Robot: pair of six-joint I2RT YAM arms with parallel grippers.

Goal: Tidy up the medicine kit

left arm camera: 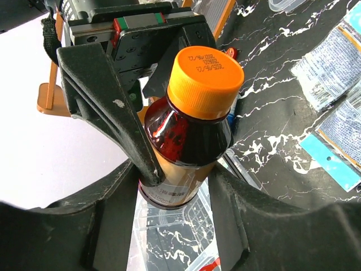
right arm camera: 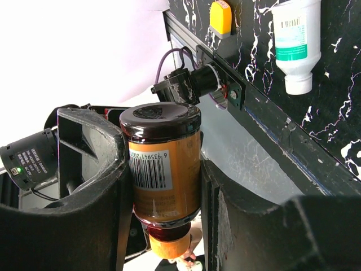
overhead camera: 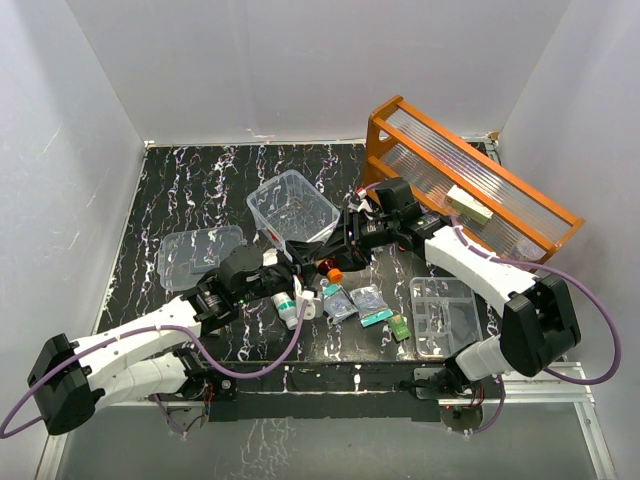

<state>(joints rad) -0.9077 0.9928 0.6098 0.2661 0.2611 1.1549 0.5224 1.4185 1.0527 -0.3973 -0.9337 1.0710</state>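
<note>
A brown medicine bottle with an orange cap hangs in the air between both grippers, just in front of the medicine kit's clear box. My left gripper is shut on its base end; the orange cap points toward that wrist. My right gripper is shut on its labelled middle, and one of its fingers shows across the bottle in the left wrist view. The kit's clear lid lies at the left. The clear compartment tray lies at the front right.
An orange wooden rack stands at the back right with a small box on it. A white bottle with a green label, blister packs and small green packets lie near the front edge.
</note>
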